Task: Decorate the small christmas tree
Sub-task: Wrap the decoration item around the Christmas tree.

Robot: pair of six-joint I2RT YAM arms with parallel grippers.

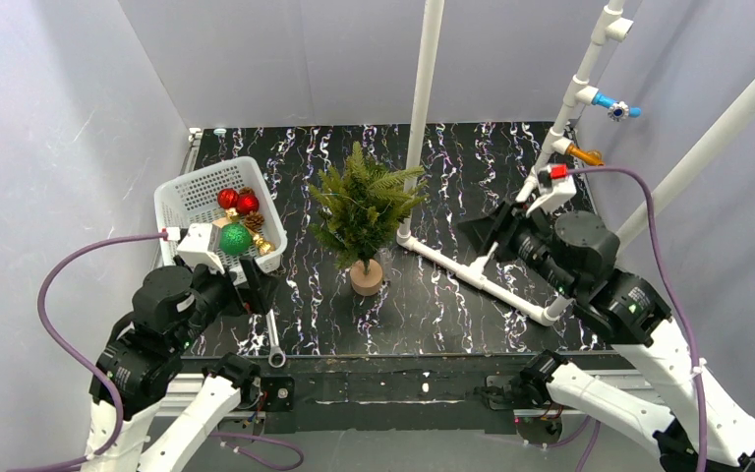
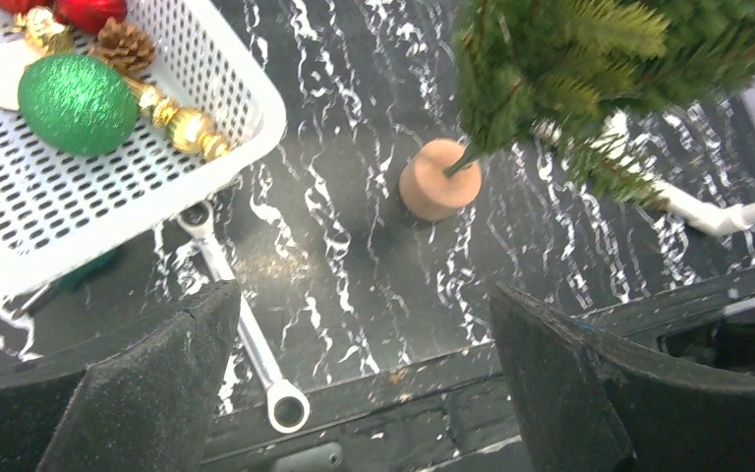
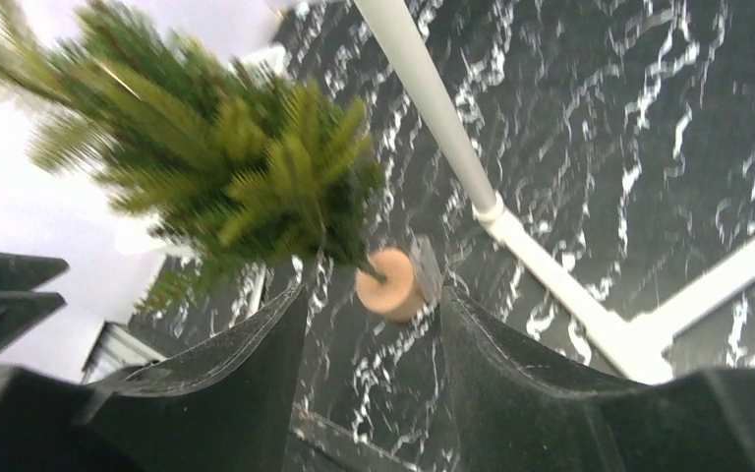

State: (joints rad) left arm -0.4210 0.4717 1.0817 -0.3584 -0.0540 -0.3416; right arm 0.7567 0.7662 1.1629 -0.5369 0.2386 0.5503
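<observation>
**A:** Position of the small christmas tree (image 1: 364,208), the miniature green conifer with bushy needle branches?

**B:** Upright near the middle of the black marble-pattern tabletop with white veins (image 1: 423,305). Its thin trunk runs down into a round tan wooden base (image 1: 366,277) that sits flat on the surface.

**A:** Nearest neighbours?

**B:** On its right is a white plastic pipe frame (image 1: 472,270). One post rises close beside the branches, though contact cannot be told. A rail lies on the table, running toward the near right. On its left, apart from the tree, is a white perforated plastic basket (image 1: 185,197).

**A:** Basket contents?

**B:** A glittery green ball (image 1: 235,239), two shiny red balls (image 1: 237,201), a brown pine cone (image 1: 254,221) and a gold beaded ornament (image 1: 262,243). A silver metal wrench (image 1: 272,334) lies flat on the table just beside the basket's near corner.

**A:** Arms?

**B:** The left gripper (image 2: 362,295) hovers over the near edge by the basket's near corner and above the wrench. Its black fingers are spread wide with nothing between them. The right gripper (image 3: 374,290) hangs above the pipe rail to the right of the tree and points toward it. Its fingers are parted and empty. In its wrist view the wooden base shows through the gap, while the top view puts it well apart from the tree
</observation>
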